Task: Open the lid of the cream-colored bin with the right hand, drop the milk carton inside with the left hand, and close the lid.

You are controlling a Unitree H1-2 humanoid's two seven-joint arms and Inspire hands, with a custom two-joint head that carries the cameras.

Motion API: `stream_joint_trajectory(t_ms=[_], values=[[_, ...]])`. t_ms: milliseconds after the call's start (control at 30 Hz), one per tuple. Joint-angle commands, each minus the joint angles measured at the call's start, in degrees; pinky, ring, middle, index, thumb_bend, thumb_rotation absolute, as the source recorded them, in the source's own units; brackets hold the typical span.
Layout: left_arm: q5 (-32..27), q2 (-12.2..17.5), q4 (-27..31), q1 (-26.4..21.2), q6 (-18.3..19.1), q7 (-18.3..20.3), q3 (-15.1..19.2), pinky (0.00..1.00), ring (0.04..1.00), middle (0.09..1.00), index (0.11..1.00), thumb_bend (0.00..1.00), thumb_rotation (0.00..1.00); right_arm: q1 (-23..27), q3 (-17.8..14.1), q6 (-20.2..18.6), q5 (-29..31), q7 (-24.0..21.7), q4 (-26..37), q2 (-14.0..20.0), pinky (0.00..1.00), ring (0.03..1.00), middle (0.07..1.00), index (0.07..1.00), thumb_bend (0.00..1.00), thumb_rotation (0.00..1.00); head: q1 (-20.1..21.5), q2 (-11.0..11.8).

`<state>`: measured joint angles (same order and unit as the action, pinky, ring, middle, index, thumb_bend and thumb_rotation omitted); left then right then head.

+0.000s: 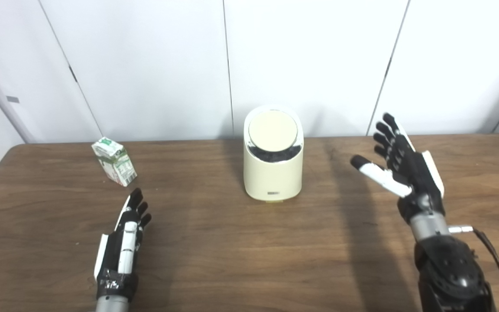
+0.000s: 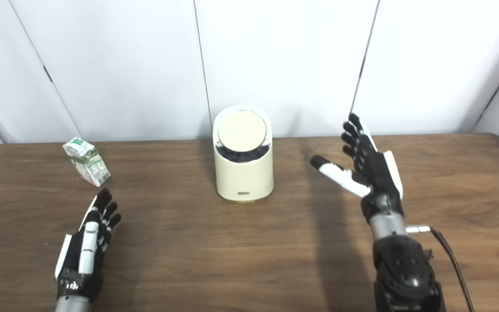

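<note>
Left eye view: the right hand (image 1: 401, 167) is raised off the table (image 1: 232, 251), fingers spread and thumb stretched toward the cream-colored bin (image 1: 273, 167), holding nothing. The bin stands well apart from it, off the thumb side, with a stretch of bare wood between. Its round lid (image 1: 272, 131) sits tilted in the top opening, facing forward, with a dark gap showing under the lower edge; whether it is fully seated cannot be told. The left hand (image 1: 124, 242) lies low over the table, fingers extended and close together, also empty. The milk carton (image 1: 115, 160) stands leaning just beyond its fingertips and slightly to their outer side, not touched.

Judged stage: reach toward the lid, already under way. Likely faults from here: a push landing on the bin's wall rather than the lid could slide or tip the light bin, since nothing braces it; the leaning carton could topple if the left fingers brush it before closing around it
</note>
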<state>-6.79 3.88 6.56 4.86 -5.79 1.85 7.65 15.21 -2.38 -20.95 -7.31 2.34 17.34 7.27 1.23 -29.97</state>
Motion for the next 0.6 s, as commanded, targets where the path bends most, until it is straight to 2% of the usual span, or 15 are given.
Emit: stream_joint_trajectory(t_ms=[0,133,267,567], values=[[-0.35,0.0,1.26,0.56,-1.98,0.3,-0.27,0.97,0.986,0.996,1.0,0.52,0.89,3.89,1.54,-0.94,-2.75,-0.3,1.12,0.72,0.89,0.913,0.935,0.944,0.85,0.43,-0.05,-0.02],[-0.36,0.07,1.38,0.66,-2.01,0.59,-0.34,0.97,0.988,1.0,1.0,0.51,0.9,7.81,4.69,-3.06,-6.86,-0.75,-0.1,1.04,0.84,0.899,0.923,0.933,0.87,0.47,-0.16,-0.05],[-0.72,-0.08,1.37,0.69,-1.85,0.72,-0.31,0.97,0.984,1.0,1.0,0.53,0.9,11.66,7.0,-4.8,-10.42,-0.6,-2.15,0.23,0.84,0.894,0.909,0.922,0.87,0.47,-0.2,0.0],[-0.61,-0.58,0.96,0.8,-2.57,0.85,-0.81,0.97,0.979,1.0,1.0,0.51,0.9,17.86,9.92,-2.62,-15.12,0.31,-9.98,0.1,0.78,0.885,0.909,0.92,0.84,0.4,-1.01,1.28]])
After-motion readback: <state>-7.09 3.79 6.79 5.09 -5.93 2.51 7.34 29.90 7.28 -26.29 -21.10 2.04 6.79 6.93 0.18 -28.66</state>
